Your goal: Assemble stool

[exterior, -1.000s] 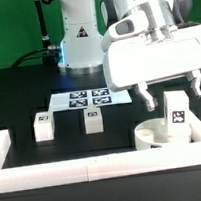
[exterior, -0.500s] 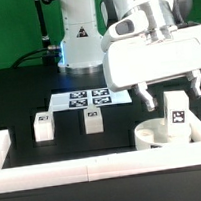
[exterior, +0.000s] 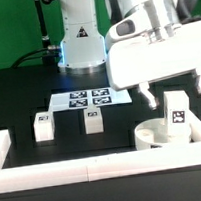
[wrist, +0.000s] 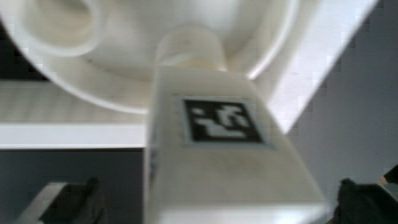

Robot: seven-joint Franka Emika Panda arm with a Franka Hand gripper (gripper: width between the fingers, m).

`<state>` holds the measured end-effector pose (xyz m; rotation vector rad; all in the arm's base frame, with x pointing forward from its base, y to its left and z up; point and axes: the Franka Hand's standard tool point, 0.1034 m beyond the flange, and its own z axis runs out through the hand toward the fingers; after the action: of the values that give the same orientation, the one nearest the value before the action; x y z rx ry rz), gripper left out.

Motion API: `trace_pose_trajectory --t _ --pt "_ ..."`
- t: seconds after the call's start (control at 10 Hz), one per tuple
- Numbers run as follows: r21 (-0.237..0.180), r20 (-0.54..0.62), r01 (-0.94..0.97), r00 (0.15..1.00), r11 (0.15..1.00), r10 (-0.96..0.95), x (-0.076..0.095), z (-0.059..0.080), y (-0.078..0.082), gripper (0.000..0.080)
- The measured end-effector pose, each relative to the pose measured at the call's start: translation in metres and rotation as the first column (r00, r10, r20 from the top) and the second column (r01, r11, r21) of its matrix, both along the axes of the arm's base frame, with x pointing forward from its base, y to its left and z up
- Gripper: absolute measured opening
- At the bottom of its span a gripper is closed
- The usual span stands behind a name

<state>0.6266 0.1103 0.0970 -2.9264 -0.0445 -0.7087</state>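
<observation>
Black table [exterior: 18, 97]. Marker board [exterior: 86, 98] lies flat mid-table. In front of it stand leg [exterior: 41, 126] and second leg [exterior: 92, 119], upright, apart. Seat [exterior: 152, 135] at exterior view's right, near front rail [exterior: 86, 169]. Side rail [exterior: 1, 149] at exterior view's left. Arm base [exterior: 80, 45] at back.

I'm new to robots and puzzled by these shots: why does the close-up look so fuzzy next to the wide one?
Wrist view: the leg sits very near the lens, so it and its tag look soft, and the seat washes out pale. Exterior view: sharper, evenly lit, with the marker board tags distinct against the black table.
</observation>
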Motion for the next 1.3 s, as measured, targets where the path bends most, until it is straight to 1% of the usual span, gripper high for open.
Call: trace_pose_trajectory --t 0.1,0.2,0.3,0.4,0.5,0.6,0.8,0.9,1.0,1.1,1.2,1.3 --pt "0.011 0.001 0.023 1.0 1.0 -0.023 0.004 0.002 -0.002 0.0649" --pt "0.007 -0.022 0.022 1.0 1.0 -0.022 0.002 -0.004 -0.008 0.0649" --pt "0.01 -0.116 0.007 0.993 1.0 -0.006 -0.004 -0.011 -0.011 0.0649" --pt "0.018 -0.178 0.004 0.984 1.0 -0.001 -0.001 -0.01 -0.014 0.0649" --pt "0.023 -0.215 0.004 0.977 1.0 0.001 0.0 -0.01 -0.016 0.0649" --pt "0.032 -0.282 -0.004 0.959 0.999 0.013 -0.005 -0.012 -0.015 0.0649" --pt "0.046 -0.363 -0.018 0.931 0.999 0.033 -0.007 -0.01 -0.012 0.0649" --pt "0.046 -0.359 -0.017 0.933 0.999 0.033 -0.006 -0.01 -0.012 0.0649" --pt "0.044 -0.38 0.01 0.925 0.999 0.008 -0.008 -0.009 -0.011 0.0649" --pt "-0.017 -0.468 0.093 0.879 0.995 -0.09 -0.01 -0.003 -0.01 0.0649" --pt "-0.032 -0.449 0.093 0.888 0.995 -0.098 0.003 -0.002 -0.011 0.0649" --pt "-0.03 -0.433 0.08 0.897 0.996 -0.085 0.005 -0.01 -0.018 0.0649"
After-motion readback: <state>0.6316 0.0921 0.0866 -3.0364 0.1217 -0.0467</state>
